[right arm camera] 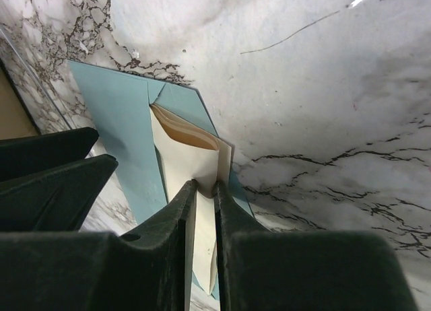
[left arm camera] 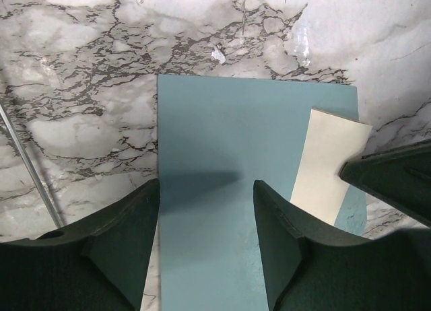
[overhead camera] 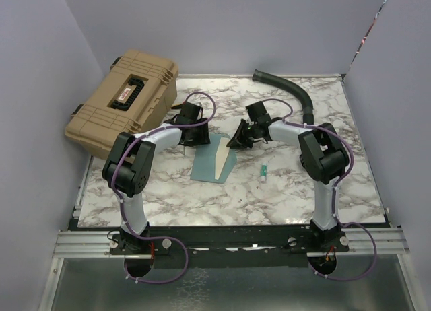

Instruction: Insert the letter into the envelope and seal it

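the pale creased letter is pinched by the right gripper over the flat teal envelope; the left gripper is spread. the veined marble tabletop is enclosed by lavender walls.

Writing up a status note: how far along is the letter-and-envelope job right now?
Nothing looks finished yet. In hand: the right gripper pinches the letter, which lies across the envelope, while the open left gripper is over the envelope. Whether any of the letter is inside is unclear. Left to do: slide it fully in, then seal the envelope.
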`<state>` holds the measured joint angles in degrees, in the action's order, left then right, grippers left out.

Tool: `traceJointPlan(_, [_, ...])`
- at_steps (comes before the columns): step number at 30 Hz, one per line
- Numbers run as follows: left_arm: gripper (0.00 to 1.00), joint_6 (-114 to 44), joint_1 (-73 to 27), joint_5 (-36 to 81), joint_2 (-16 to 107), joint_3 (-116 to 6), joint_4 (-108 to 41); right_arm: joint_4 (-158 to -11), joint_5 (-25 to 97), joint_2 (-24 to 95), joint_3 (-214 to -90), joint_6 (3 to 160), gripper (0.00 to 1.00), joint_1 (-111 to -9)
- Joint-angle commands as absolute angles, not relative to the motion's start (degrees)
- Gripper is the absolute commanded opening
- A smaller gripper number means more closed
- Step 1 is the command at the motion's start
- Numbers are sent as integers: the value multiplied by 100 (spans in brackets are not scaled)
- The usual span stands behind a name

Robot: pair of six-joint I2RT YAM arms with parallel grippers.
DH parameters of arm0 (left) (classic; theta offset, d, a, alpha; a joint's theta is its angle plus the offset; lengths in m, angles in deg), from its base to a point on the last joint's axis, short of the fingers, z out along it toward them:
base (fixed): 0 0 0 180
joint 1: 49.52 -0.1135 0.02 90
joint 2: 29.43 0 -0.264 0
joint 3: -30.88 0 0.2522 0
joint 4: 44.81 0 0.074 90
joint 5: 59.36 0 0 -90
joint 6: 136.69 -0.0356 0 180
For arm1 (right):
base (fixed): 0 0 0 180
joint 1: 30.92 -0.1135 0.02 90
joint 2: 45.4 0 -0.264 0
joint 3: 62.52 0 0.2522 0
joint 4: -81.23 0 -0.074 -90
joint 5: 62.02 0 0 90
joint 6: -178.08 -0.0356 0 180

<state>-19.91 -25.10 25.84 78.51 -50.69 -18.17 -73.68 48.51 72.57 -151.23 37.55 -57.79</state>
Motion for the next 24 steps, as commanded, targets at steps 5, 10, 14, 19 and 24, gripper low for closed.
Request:
traceJointPlan(5, [60, -2099, -2481, 2188, 8269, -4897, -1325, -8002, 5201, 7431, -15075, 3822, 17, -5816])
traceJointPlan(10, [61, -2068, -2482, 2150, 8271, -4873, -1352, -8727, 5478, 7350, -14847, 3757, 17, -5816])
traceJointPlan(14, [62, -2050, -2482, 2150, 8271, -4853, -1374, -8800, 5540, 7390, -14807, 3728, 17, -5812])
traceJointPlan(19, [64, -2025, -2482, 2127, 8256, -4864, -1393, -8686, 5573, 7570, -14933, 3771, 17, -5814])
traceJointPlan(24, [70, -1922, -2482, 2328, 8154, -4856, -1378, -8225, 5254, 7361, -15011, 3925, 22, -5816])
